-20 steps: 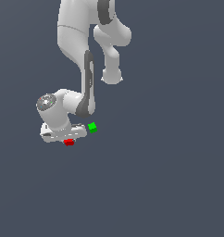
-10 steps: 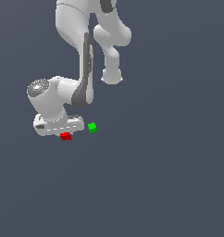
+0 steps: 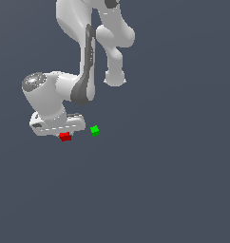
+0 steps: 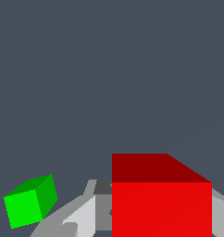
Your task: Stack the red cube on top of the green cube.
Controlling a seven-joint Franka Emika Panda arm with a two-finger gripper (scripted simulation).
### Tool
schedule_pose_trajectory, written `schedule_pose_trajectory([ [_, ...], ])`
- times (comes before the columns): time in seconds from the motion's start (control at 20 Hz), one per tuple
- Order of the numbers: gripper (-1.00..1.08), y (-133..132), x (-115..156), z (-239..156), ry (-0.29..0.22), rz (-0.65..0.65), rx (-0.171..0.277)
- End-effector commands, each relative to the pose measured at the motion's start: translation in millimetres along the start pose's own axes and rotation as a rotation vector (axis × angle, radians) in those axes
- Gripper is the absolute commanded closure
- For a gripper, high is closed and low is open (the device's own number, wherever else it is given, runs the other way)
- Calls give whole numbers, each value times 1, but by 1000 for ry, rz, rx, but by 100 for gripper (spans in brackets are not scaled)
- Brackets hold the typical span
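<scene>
— Cubes first: what do they look like?

— Red cube point(image 3: 65, 137) is a small, plain, bright red block with flat faces and sharp edges. In the wrist view point(image 4: 161, 199) it fills much of the frame, its near face vivid and its top face a darker red. The green cube point(image 3: 94, 130) is about the same size, plain bright green, and sits turned at an angle to the red one.

— Where are they?

— In the exterior view the red cube is tucked right under the white hand point(image 3: 64, 135), only partly showing below it. The green cube lies just beside it, at about 2 o'clock from the red one, apart and not touching. Both are far smaller than the hand.

— And the hand?

— Raised above the table, with the red cube lifted between its fingers. In the wrist view grey fingers point(image 4: 79, 217) show on either side of the red cube. They press on it and hold it.

— The surface?

— A plain dark grey-blue table point(image 3: 174, 180).
</scene>
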State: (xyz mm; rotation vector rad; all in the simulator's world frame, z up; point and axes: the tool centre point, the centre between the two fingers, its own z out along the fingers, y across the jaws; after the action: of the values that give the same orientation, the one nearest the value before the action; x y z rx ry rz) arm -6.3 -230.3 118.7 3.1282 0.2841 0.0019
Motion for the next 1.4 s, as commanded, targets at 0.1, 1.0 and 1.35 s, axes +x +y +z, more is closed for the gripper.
schedule_pose_trajectory([
  [0.1, 108, -3, -1, 1, 0, 0, 0],
  [1.0, 108, -83, -44, 36, -1, 0, 0],
  [1.35, 108, -116, -60, 51, -1, 0, 1],
])
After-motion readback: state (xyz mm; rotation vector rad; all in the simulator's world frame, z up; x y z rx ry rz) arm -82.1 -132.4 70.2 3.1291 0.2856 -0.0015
